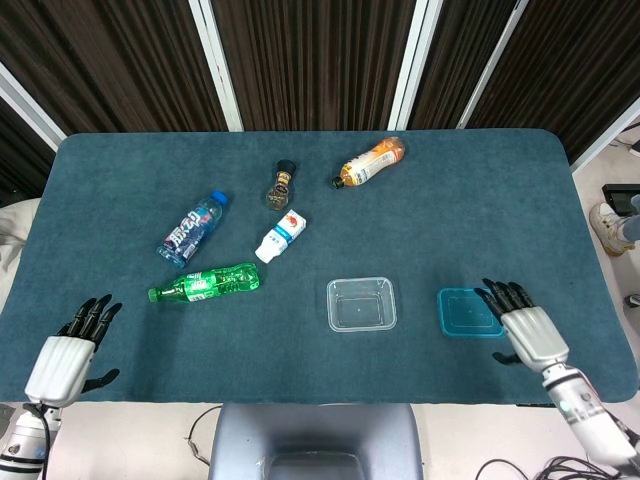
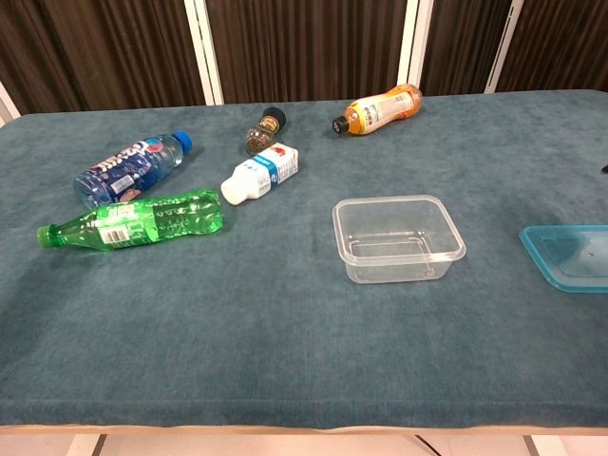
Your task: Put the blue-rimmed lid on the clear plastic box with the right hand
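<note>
Half the blue-rimmed lid [image 2: 573, 256] is cropped in chest view; the empty, fingers-spread right hand [image 1: 524, 328] hovers beside it.

matt teal cloth table cover [image 1: 450, 220], glossy clear plastic box [image 1: 361, 304], translucent blue-rimmed lid [image 1: 466, 312]

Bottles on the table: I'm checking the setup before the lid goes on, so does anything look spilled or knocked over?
All bottles lie on their sides: green bottle, blue-capped water bottle, orange bottle, small white bottle. All look capped; no spill shows. The clear box stands open.
</note>
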